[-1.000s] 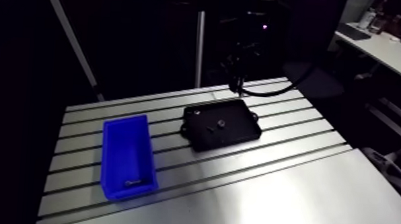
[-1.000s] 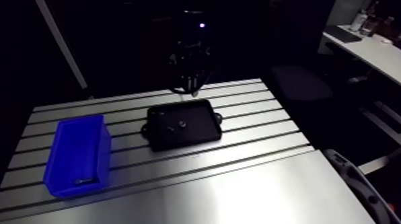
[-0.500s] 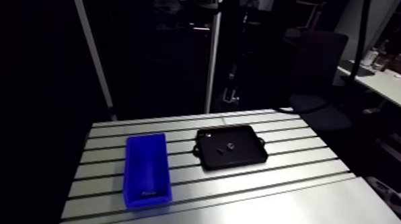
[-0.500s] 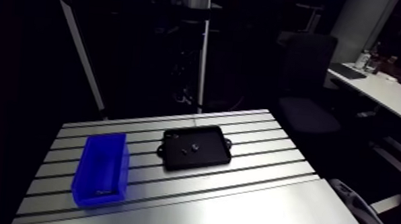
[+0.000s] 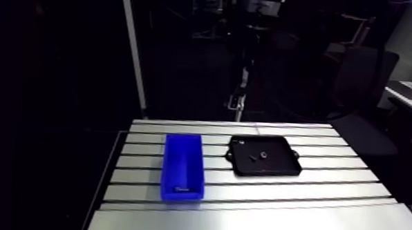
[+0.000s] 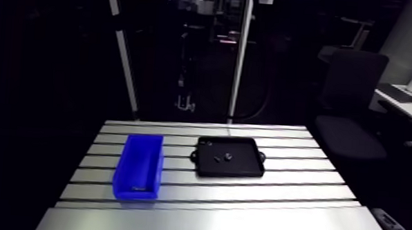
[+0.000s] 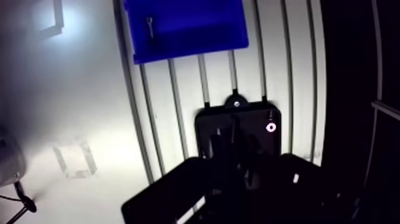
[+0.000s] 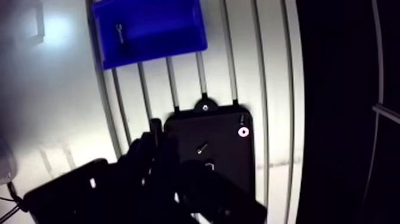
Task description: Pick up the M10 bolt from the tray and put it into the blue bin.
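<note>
The black tray (image 5: 263,157) lies on the slotted table (image 5: 314,200), to the right of the blue bin (image 5: 183,165). Several small parts rest in the tray: dark bolts (image 8: 203,145) and bright ring-shaped pieces (image 7: 270,127). Another small bolt (image 7: 150,25) lies inside the blue bin (image 7: 184,24). My gripper (image 7: 226,143) shows in the wrist view, as a dark shape high above the tray (image 7: 262,119). It also shows in the arm view, beyond the table's back edge.
The table's smooth front plate (image 5: 256,227) spreads out in front of the bin and tray. A vertical metal post (image 5: 134,49) stands behind the table's back left corner. An office chair (image 6: 352,99) sits beyond the right side.
The arm view has pulled back and swung, so bin and tray look smaller and more central. The gripper, earlier seen above the tray's far edge, is now beyond the table's back edge. The table's objects have not moved.
</note>
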Robot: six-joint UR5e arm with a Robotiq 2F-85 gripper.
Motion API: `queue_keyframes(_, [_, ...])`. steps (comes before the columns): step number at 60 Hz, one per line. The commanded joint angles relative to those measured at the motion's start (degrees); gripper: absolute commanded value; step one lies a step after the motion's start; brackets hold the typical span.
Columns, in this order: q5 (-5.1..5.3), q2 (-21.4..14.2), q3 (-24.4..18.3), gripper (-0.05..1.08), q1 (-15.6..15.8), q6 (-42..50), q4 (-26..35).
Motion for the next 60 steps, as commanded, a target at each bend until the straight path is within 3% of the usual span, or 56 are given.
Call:
queue_keyframes(1, [-0.09, 2.93, -0.16, 1.02, 6.67, 1.48, -0.24])
queue_keyframes(21, [-0.28, 7.06, -0.99, 1.01, 10.03, 5.32, -1.30])
queue_keyframes(25, [-0.85, 7.88, -0.73, 1.01, 10.59, 6.08, -2.98])
queue_keyframes(40, [-1.16, 8.96, -0.12, 1.01, 12.51, 8.11, -3.59])
queue_keyframes(52, [-4.00, 10.27, 0.90, 1.01, 14.26, 9.53, -6.82])
queue_keyframes(60, [-4.41, 10.54, 2.30, 1.01, 14.30, 9.95, -9.47])
